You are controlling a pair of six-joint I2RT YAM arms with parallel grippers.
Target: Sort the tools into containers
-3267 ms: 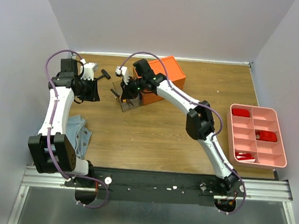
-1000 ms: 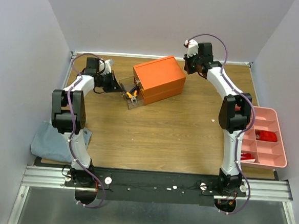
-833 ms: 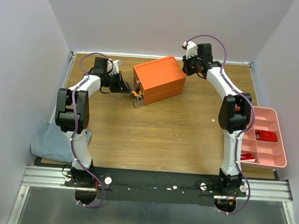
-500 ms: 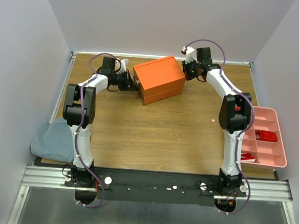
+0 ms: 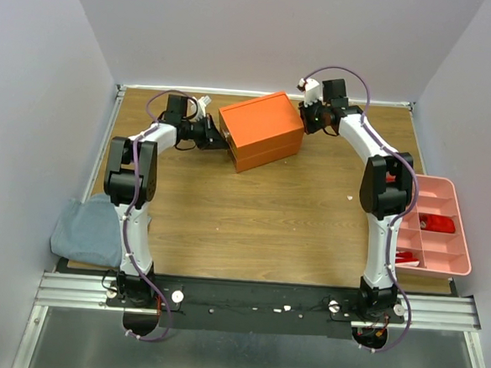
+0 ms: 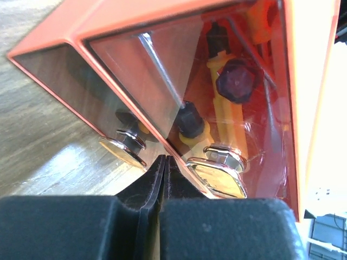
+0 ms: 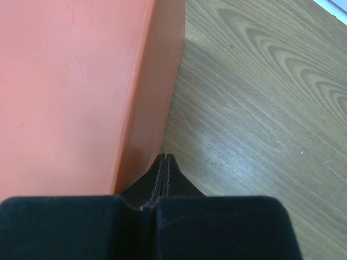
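The orange box stands at the back middle of the table. My left gripper is shut and empty, its tips against the box's left end between two silver drawer knobs. Both clear drawers are pushed in. Through them I see yellow-handled screwdrivers and a dark handle. My right gripper is shut and empty, its tips at the box's right end. The pink tray at the right holds red tools.
A grey-blue cloth lies at the front left by the left arm's base. The wooden table runs between the arms. White walls close in the back and both sides.
The left gripper pushed the pulled-out drawer, with orange-handled pliers in it, into the box and is now at its front. The right gripper moved right to the box's far end.
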